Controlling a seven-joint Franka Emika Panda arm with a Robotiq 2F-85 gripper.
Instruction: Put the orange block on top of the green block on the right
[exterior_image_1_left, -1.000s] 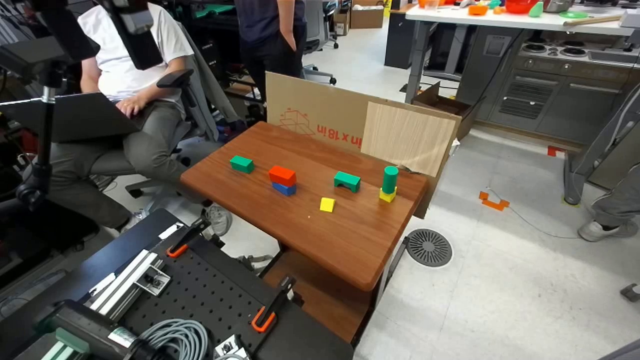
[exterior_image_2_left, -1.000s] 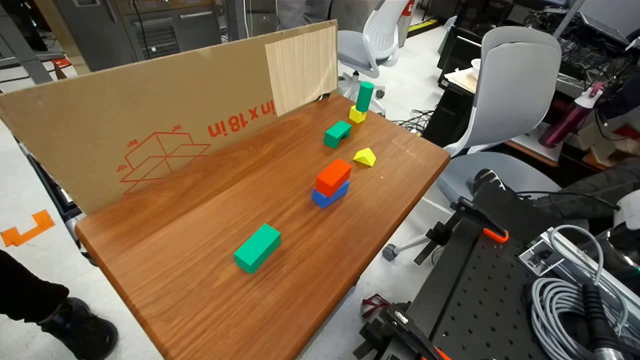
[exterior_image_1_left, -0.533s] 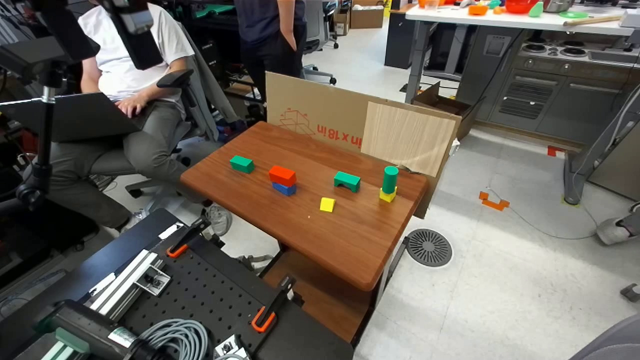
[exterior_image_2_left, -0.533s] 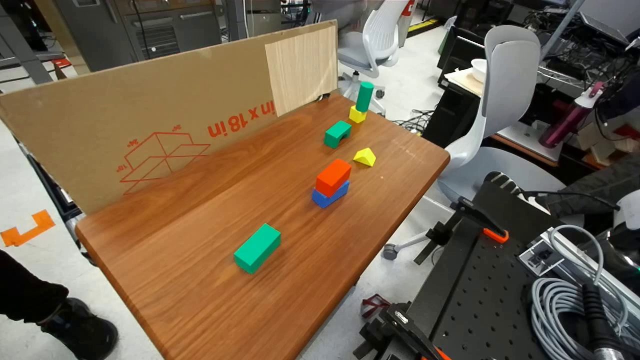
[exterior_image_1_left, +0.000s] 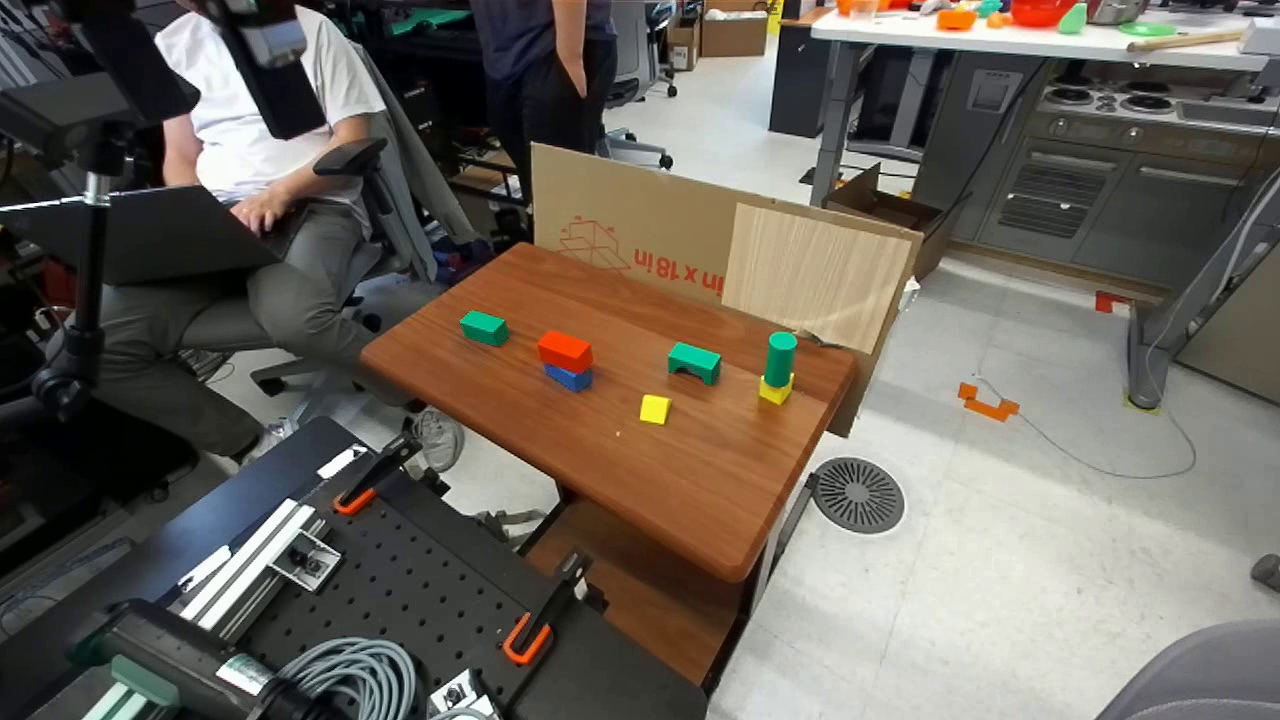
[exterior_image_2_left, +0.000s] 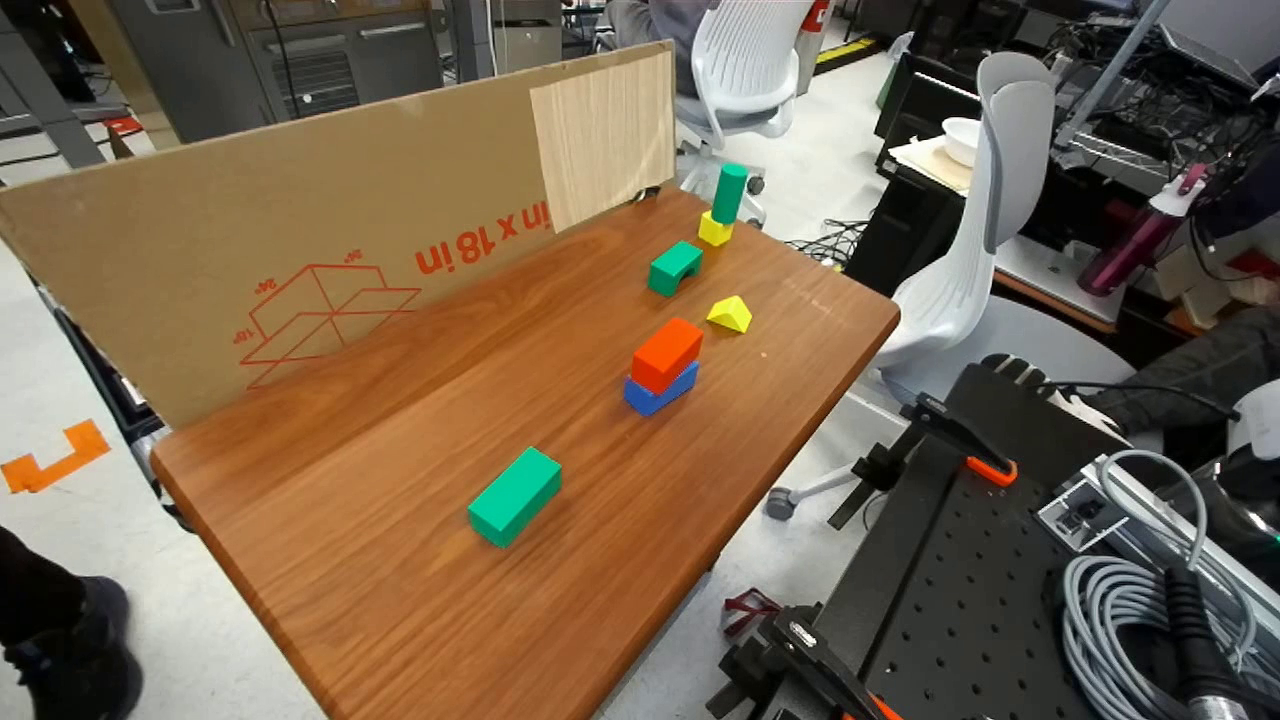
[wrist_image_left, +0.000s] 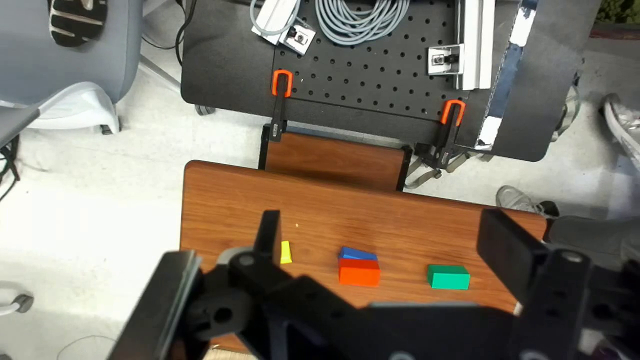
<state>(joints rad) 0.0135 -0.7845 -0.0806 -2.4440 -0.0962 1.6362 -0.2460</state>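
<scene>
Turning a little since half a second ago, the gray chair (exterior_image_2_left: 1010, 180) is facing a new way. The brown table (exterior_image_2_left: 420, 600) isn't moving, and neither is the cardboard (exterior_image_2_left: 300, 190) standing behind it. Low down, a black shoe (exterior_image_2_left: 85, 650) is shifting too. From the wrist view, the gripper (wrist_image_left: 382, 235) is holding its fingers (wrist_image_left: 267, 235) wide apart, with nothing caught between them. The orange block (exterior_image_2_left: 667, 355) is still sitting on the blue block (exterior_image_2_left: 655, 402), so I'm guessing the job isn't starting yet; the chair and shoe aren't changing that. Three green things are waiting: a plain green block (exterior_image_2_left: 515, 497), a green arch (exterior_image_2_left: 675, 268) and a green tube (exterior_image_2_left: 730, 194). I can't tell which one "on the right" is meaning. Red letters (exterior_image_2_left: 483, 240) are saying "in x 18 in", upside down. A white sticker (exterior_image_1_left: 245, 673) is looking too small to read.
</scene>
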